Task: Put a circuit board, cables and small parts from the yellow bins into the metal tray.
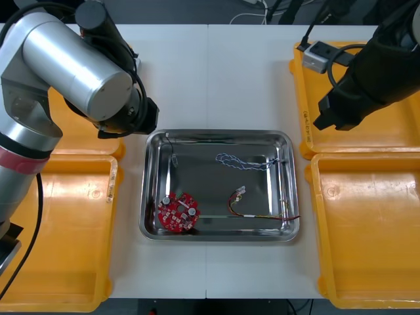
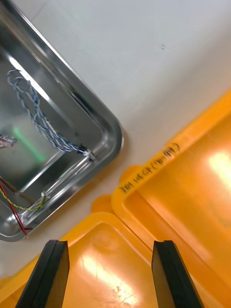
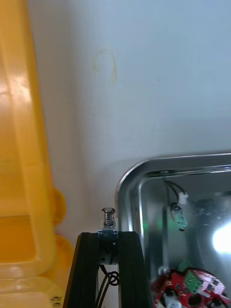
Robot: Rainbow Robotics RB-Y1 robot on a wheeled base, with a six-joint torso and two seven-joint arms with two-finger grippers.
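Left tool (image 3: 108, 237) pinching a small metal part (image 3: 108, 215) beside the tray (image 3: 126, 190) corner, right tool (image 2: 109, 246) wide open over the right bins (image 2: 192, 192), board (image 1: 177, 211) and cables (image 1: 244, 161) in tray.

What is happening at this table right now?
The left jaws are shut on a small metal part, over the table just outside the tray's far left corner. The tray already holds a red board, a blue-white cable, a red-yellow cable and a black cable. The right jaws stand open over the right bins.
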